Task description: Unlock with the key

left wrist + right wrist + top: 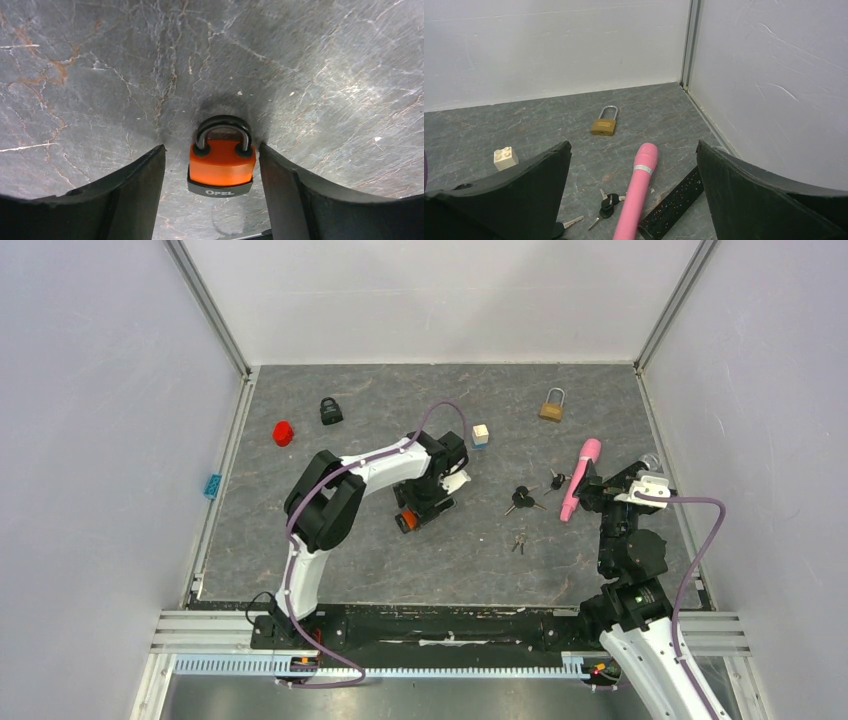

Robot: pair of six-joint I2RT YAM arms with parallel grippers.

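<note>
Nearby on the bench (pixel 450 570): I see a black padlock (pixel 330 411), a red lump (pixel 283 433) and a cream block (pixel 481 434) beyond my left arm, and a brass padlock (pixel 551 406) far back on the right.
Right-side clutter: a pink wand (pixel 580 478) lies beside a black glittery strip (pixel 672 202), with black-headed keys (pixel 523 499) near it and a smaller key bunch (pixel 519 541) closer to me.
In the way: from above, my left wrist covers most of the orange padlock (pixel 221 167).
Orange padlock: flat on the bench, centre-left, shackle pointing away from the wrist camera.
Left jaws: released, partly spread, one finger (pixel 140 190) on each side of the orange padlock, a gap on both sides, grasping nothing.
Right jaws: released, spread wide, holding nothing, above the wand and keys.
</note>
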